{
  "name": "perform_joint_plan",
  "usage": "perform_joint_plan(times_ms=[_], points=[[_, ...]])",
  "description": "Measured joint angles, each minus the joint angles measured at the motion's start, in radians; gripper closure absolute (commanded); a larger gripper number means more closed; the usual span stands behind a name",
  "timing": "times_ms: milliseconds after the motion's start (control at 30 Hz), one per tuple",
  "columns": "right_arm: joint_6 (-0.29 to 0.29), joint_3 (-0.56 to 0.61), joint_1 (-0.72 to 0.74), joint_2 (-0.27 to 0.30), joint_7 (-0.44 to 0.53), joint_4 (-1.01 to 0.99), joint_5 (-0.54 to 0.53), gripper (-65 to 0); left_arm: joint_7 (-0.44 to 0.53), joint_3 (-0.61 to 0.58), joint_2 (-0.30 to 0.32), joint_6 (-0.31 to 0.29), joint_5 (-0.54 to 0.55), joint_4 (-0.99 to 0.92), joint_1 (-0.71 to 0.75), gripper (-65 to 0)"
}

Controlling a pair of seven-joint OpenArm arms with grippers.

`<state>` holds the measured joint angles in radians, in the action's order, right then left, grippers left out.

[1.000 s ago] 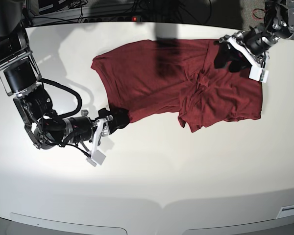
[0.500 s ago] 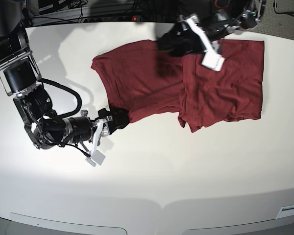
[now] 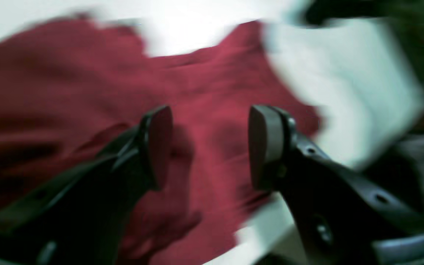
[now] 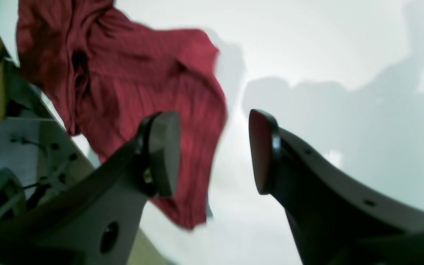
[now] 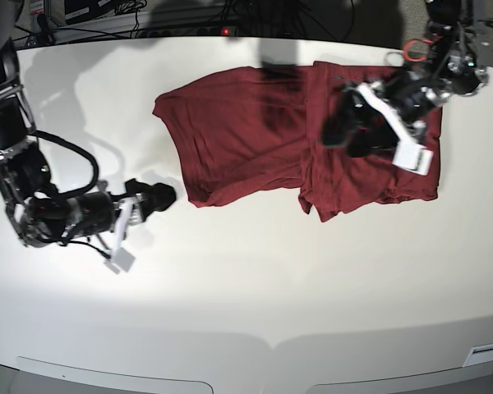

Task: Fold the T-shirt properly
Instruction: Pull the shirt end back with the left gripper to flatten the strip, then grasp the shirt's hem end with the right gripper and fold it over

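The T-shirt (image 5: 238, 139) is a plain dark red garment lying flat at the back middle of the white table (image 5: 271, 279), its right part folded over into a second layer (image 5: 370, 176). My left gripper (image 5: 335, 131) hovers over that folded part. In the blurred left wrist view the left gripper (image 3: 210, 147) is open over red T-shirt cloth (image 3: 204, 92), nothing between its fingers (image 3: 156, 147). My right gripper (image 5: 166, 195) hovers above the table just left of the shirt's near-left corner, apart from it. The right gripper (image 4: 214, 151) is open and empty, with the T-shirt (image 4: 134, 81) beyond its left finger.
Cables and a power strip (image 5: 189, 29) run along the table's back edge. A red cable loop (image 5: 415, 49) hangs by the left arm at the back right. Bare white tabletop stretches from the shirt to the front edge.
My left gripper swung from the shirt's back edge to above its folded right part. My right gripper drew back left off the shirt's near-left corner. The folded right layer now lies spread flat.
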<state>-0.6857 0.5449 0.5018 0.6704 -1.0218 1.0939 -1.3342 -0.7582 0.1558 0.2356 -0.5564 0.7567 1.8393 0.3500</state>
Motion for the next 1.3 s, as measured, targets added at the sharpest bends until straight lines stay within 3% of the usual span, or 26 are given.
perform_joint_plan(times_ms=[133,267,400,533,667,933,1033,1100,1200,1300], points=[[0.021,0.000,0.002,0.060,-0.077,0.000,-0.061,-28.8,0.018,0.128,0.019,0.008,-0.063,0.000,-0.001,-32.0],[0.023,-0.001,-0.064,0.085,-0.075,0.000,-0.057,-28.8,0.076,0.229,0.024,0.023,-0.159,-0.023,-0.001,-32.0],[0.025,0.003,-0.193,0.071,-0.075,0.000,-0.064,-29.2,0.104,0.273,0.021,0.021,-0.196,-0.118,-0.001,-32.0],[0.023,-0.002,-0.234,0.066,-0.076,0.003,-0.087,-35.3,0.154,0.303,0.021,0.022,-0.224,-0.215,-0.001,-32.0],[0.037,-0.007,-0.257,0.027,-0.068,0.006,-0.101,-35.8,0.160,0.305,0.043,0.006,-0.221,-0.280,-0.001,-32.0],[0.047,-0.008,-0.275,-0.134,-0.056,0.006,-0.082,-35.8,0.169,0.307,0.083,0.006,-0.218,-0.312,0.000,-32.0],[0.076,-0.008,-0.275,-0.173,-0.041,0.007,-0.048,-35.1,0.172,0.307,0.089,0.007,-0.218,-0.312,0.000,-32.0],[0.090,-0.008,-0.274,-0.184,-0.017,0.010,-0.014,-27.7,0.172,0.307,0.096,0.006,-0.218,-0.312,0.000,-32.0],[0.098,-0.008,-0.272,-0.195,0.016,0.014,0.051,-11.1,0.172,0.307,0.102,0.006,-0.218,-0.312,0.002,-32.0],[0.099,-0.008,-0.270,-0.200,0.023,0.018,0.088,-1.7,0.172,0.307,0.103,0.007,-0.218,-0.312,0.002,-32.0]])
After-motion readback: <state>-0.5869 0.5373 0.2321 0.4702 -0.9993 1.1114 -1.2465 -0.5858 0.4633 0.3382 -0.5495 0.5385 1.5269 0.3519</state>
